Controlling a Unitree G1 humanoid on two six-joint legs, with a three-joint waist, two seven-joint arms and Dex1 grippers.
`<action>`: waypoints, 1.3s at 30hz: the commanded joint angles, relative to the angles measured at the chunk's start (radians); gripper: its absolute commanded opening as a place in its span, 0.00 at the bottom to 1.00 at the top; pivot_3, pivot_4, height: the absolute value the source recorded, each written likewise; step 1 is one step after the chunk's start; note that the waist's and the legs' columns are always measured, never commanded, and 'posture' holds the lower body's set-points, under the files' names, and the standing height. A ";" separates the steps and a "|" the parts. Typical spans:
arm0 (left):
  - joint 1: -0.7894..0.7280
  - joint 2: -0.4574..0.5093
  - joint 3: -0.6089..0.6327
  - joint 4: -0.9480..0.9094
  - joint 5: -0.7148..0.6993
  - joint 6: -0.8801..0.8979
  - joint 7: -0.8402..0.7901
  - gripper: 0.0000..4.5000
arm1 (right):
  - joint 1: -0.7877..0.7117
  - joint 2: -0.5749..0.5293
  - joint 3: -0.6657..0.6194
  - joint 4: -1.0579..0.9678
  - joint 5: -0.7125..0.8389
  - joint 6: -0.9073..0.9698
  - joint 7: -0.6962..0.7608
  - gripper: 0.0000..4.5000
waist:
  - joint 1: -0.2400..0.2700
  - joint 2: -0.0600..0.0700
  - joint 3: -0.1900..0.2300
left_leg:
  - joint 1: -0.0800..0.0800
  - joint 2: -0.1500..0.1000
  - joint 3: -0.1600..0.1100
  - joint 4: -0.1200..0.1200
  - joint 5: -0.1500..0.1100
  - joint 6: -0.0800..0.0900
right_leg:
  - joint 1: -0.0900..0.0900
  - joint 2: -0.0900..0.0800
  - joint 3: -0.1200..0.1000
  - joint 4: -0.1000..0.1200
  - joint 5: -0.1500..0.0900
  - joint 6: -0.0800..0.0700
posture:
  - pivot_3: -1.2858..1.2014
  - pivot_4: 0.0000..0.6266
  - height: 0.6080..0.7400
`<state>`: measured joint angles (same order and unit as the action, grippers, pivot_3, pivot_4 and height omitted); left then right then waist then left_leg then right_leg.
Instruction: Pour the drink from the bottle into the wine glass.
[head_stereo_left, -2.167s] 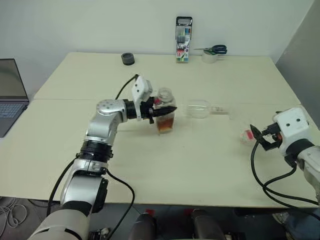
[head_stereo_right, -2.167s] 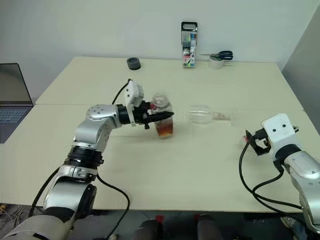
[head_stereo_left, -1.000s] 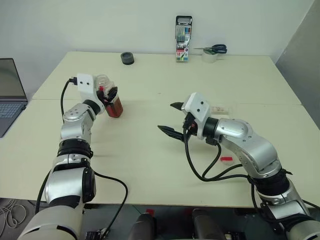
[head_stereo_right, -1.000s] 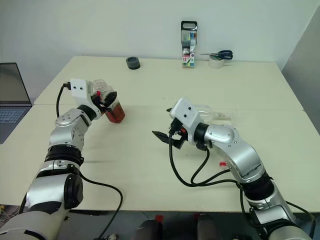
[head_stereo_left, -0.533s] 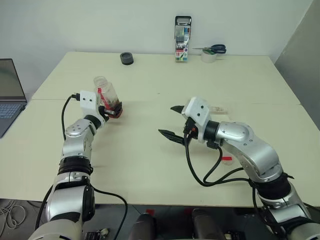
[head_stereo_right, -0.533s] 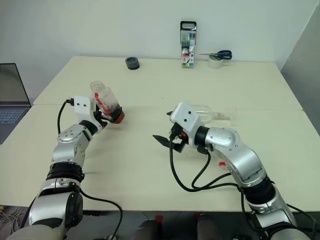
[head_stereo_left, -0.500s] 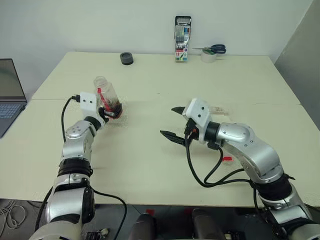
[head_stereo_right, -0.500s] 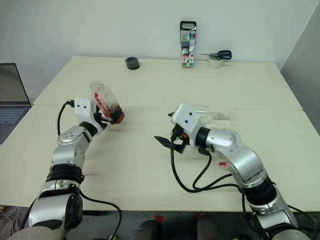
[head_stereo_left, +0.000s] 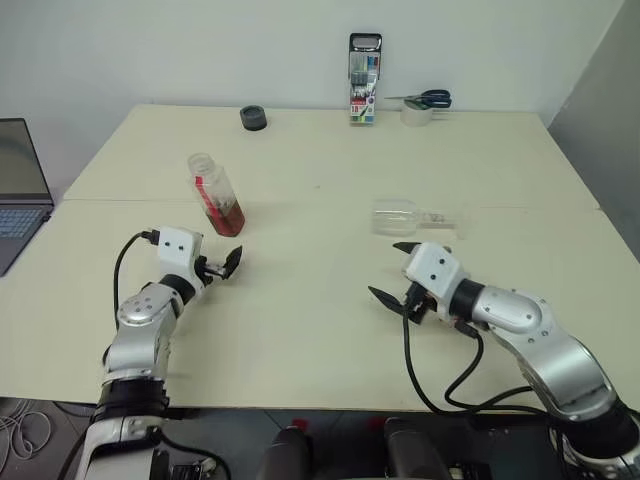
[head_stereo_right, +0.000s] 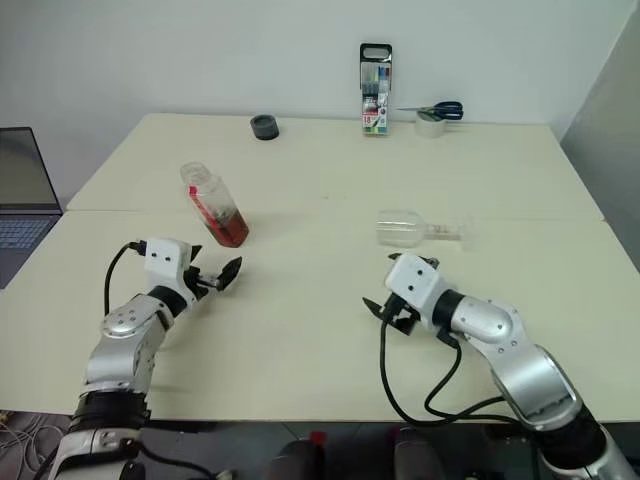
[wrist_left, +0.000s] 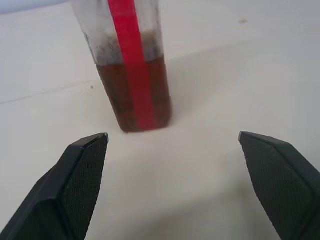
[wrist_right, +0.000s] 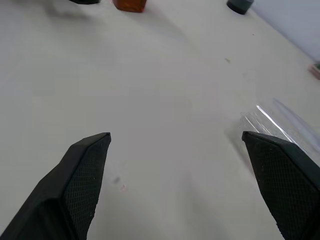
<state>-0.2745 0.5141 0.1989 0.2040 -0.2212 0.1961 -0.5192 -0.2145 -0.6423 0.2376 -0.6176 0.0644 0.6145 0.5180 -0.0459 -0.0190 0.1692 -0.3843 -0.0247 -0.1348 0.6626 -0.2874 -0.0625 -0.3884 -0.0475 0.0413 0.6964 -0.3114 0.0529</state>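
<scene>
Bottle (head_stereo_left: 215, 194) showing clear with red strip; drink (wrist_left: 132, 92) showing reddish-brown; wine glass (head_stereo_left: 405, 218) clear; table (head_stereo_left: 320, 300) reading cream.

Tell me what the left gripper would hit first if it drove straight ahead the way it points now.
Most likely the bottle: it stands centred ahead of the open left gripper on the table, with bare tabletop between them.
</scene>
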 joint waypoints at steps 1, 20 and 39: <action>0.035 0.032 -0.041 -0.134 -0.041 0.046 -0.102 0.99 | 0.071 -0.065 -0.055 -0.045 -0.100 -0.054 -0.039 1.00 | 0.007 0.000 0.000 | 0.000 0.000 0.000 0.000 0.000 0.000 | 0.000 0.000 0.000 0.000 0.000 0.000 | 0.52 0.24 1.00; -0.254 0.067 -0.299 -0.092 -0.039 -0.015 -0.577 0.99 | -0.246 -0.029 0.244 0.522 -0.959 -0.238 -0.237 1.00 | 0.006 0.000 0.000 | 0.002 0.001 0.009 -0.001 0.000 -0.001 | 0.000 0.008 0.002 0.000 0.000 -0.001 | 0.52 0.24 1.00; -0.284 0.002 -0.312 -0.046 -0.031 -0.052 -0.565 1.00 | -0.511 0.179 0.252 1.079 -0.983 -0.328 -0.362 0.79 | -0.017 0.000 0.000 | 0.003 0.001 0.008 0.000 0.000 -0.001 | 0.000 0.008 0.002 0.001 0.001 -0.002 | 0.52 0.24 1.00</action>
<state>-0.5466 0.5166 -0.1198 0.1689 -0.2537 0.1650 -1.0827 -0.6957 -0.4669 0.5042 0.4476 -0.9232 0.2953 0.1722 -0.0632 -0.0188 0.1693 -0.3816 -0.0233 -0.1267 0.6623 -0.2871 -0.0631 -0.3885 -0.0391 0.0436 0.6972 -0.3103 0.0503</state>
